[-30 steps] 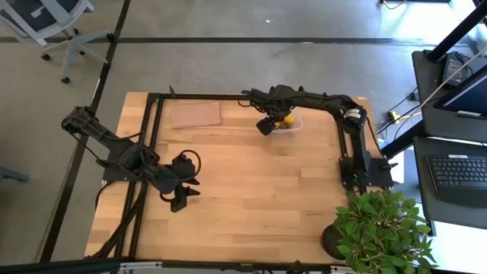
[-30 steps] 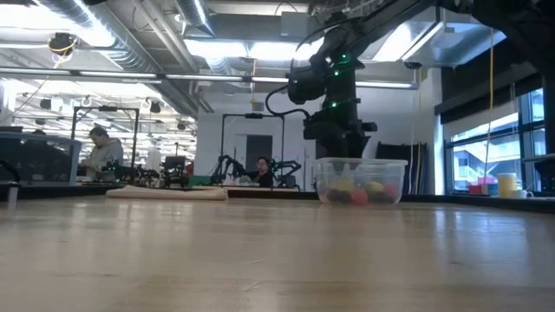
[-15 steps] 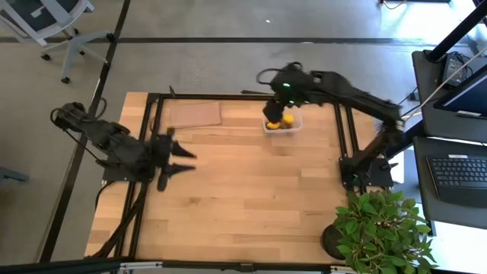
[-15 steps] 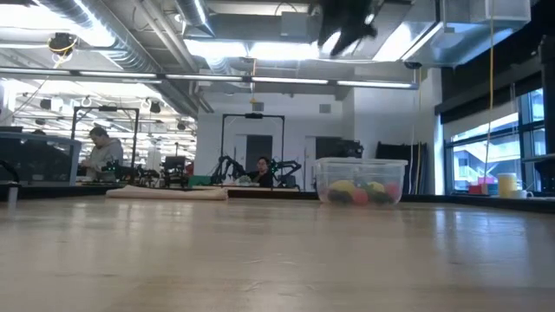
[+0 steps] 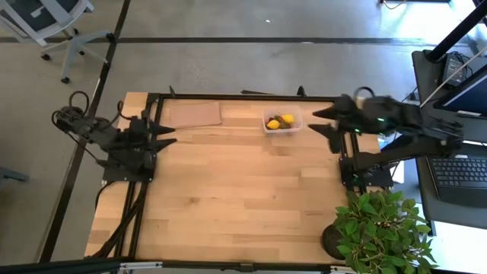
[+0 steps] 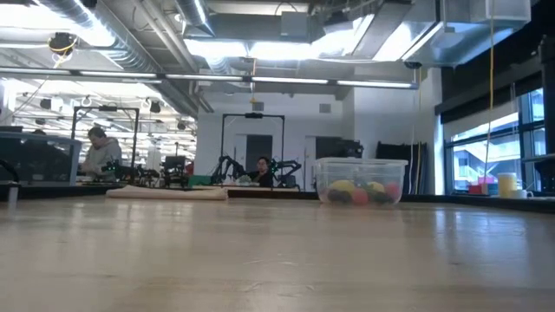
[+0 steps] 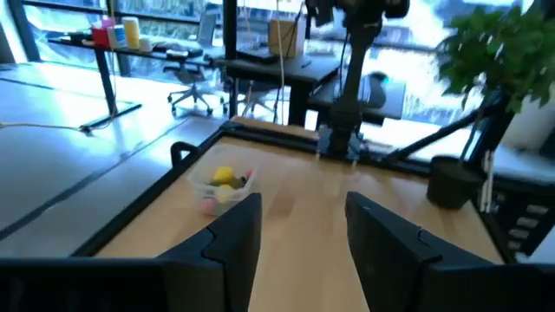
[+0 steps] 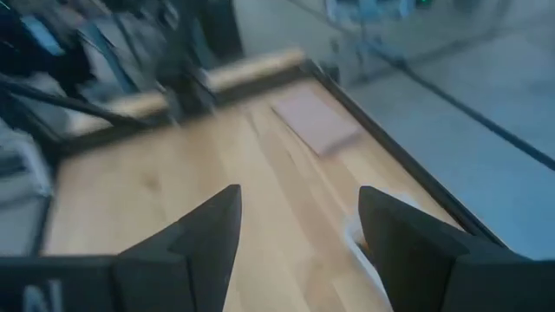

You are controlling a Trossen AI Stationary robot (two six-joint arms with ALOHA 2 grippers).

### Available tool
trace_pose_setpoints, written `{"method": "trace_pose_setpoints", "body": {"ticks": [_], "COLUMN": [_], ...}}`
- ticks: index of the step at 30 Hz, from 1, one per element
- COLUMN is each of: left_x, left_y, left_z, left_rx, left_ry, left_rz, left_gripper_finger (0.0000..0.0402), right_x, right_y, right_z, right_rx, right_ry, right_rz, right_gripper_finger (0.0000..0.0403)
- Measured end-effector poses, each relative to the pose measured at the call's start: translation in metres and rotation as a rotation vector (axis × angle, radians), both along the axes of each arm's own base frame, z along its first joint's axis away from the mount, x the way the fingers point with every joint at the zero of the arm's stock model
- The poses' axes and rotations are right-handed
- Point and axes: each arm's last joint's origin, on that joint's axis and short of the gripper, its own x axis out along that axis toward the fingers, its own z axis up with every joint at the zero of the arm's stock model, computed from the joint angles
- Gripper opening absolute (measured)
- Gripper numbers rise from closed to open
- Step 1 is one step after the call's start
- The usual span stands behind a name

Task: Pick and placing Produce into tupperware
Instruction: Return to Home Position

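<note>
Left gripper (image 5: pixel 163 133), right gripper (image 5: pixel 320 122), agape, empty, opposite sides (tupperware (image 5: pixel 282 122) near far edge)

Seen from above, the small clear plastic tub (image 5: pixel 296 129) holds tiny fruit pieces (image 5: pixel 280 122) too small to count: two yellow lemon-like ones and a dark blob between them can be made out, any red ones cannot. In the low view the tub's cloudy wall smears them into yellow, red and dark patches. The right arm's dark two-finger gripper (image 5: pixel 318 122) is a smear in the high view, and its wrist view is blurred throughout; a pale edge beside one dark finger (image 8: pixel 408 247) is too blurred to name. The green potted plant (image 5: pixel 379 224) is cut off by the high view's lower edge
</note>
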Motion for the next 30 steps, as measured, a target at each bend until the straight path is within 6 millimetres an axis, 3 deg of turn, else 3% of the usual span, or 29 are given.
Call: {"method": "trace_pose_setpoints", "body": {"ticks": [7, 12, 22, 30], "left_x": [-0.012, -0.021, -0.031, -0.020], "left_y": [0.008, 0.014, 0.023, 0.023], "left_z": [-0.034, -0.048, -0.068, -0.076], "left_rx": [-0.006, -0.010, 0.014, 0.053], "left_ry": [-0.120, -0.158, -0.185, -0.272], "left_rz": [0.070, 0.099, 0.292, 0.498], "left_gripper_finger": [0.0155, 0.0149, 0.0155, 0.0161], "right_x": [-0.059, -0.081, -0.071, -0.068], "right_y": [0.005, 0.005, 0.004, 0.001], "right_z": [-0.032, -0.069, -0.139, -0.145], "right_rx": [-0.022, 0.024, -0.014, -0.171], "right_ry": [-0.164, -0.230, -0.370, -0.490], "right_rz": [0.051, 0.049, 0.028, -0.027], "right_gripper_finger": [0.0234, 0.0234, 0.0234, 0.0234]}}
